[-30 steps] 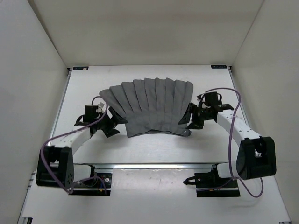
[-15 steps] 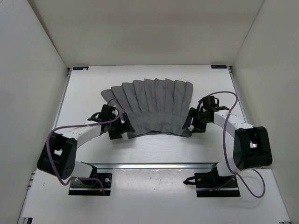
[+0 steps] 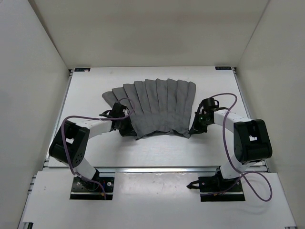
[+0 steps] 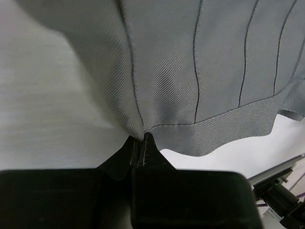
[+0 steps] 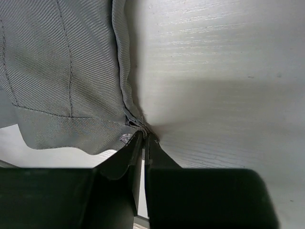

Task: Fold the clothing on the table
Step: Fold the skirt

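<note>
Not much to read here. There are two small dark tags (image 3: 82, 69) at the far corners of the table (image 3: 86, 95), and whatever is printed on them is too small to make out.

The clothing (image 3: 157, 107) is a mid-grey pleated piece lying flat in the middle of the table, right between my two arms. It fans out wider toward the far side and narrows to a band along the near edge. Up close the weave is a fine diagonal twill, with thin dark stitch lines running down each pleat and a plain strip along the hem.

My left fingers (image 4: 143, 145) are pressed together on the near-left corner of that hem, and the cloth puckers up into the pinch. My right fingers (image 5: 145, 143) are clamped the same way on the near-right corner, right at the edge seam. There's a little pale bit in the fabric next to that pinch, too blurry to identify.

Around it there are white walls (image 3: 38, 47) on three sides and a metal rail (image 3: 157, 169) across the near edge. Purple cables (image 3: 233, 102) loop off both arms, and the left one arcs over the garment's left pleats. My own arms cover both near corners from above.
</note>
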